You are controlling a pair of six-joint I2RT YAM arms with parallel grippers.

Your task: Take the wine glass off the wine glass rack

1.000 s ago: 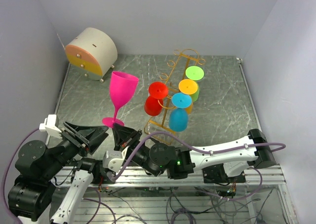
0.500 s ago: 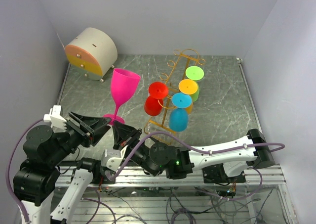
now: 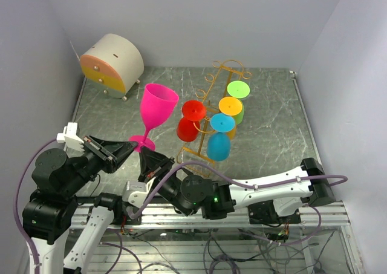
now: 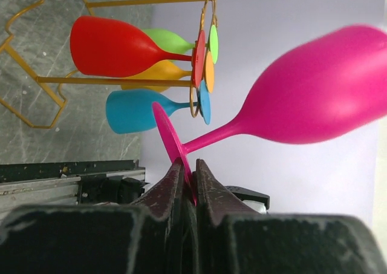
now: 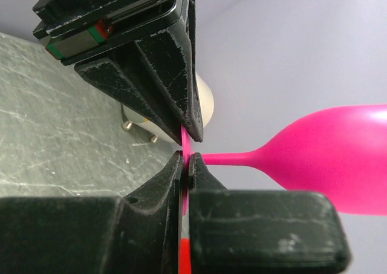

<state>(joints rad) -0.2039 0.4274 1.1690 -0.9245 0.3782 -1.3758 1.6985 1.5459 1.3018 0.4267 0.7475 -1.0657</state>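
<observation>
at the near left of the tabletop (image 3: 272, 123), my left fingers (image 3: 130, 147) are clenched on the rim of the pink wine glass's (image 3: 158, 104) round foot. the wrist view shows the thin disc pinched edge-on between both tips. my right fingers (image 3: 144, 156) are clamped on the same foot from the opposite side, tip almost against tip with the left ones, and the pink edge runs down between them.

the pink wine glass stands bowl up, leaning a little toward the wine glass rack (image 4: 115, 80). it is off the rack and just to its left, touching none of the wire. its stem rises from the point where my two pairs of fingers meet.

on the rack four glasses hang bowl down: a red glass (image 3: 188, 127) nearest the pink bowl, a blue glass (image 3: 218, 146) at the near end, and an orange glass (image 3: 230, 106) and a green glass (image 3: 238, 89) farther back. a round cream drawer box (image 3: 115, 59) sits at the far left corner, well apart.
</observation>
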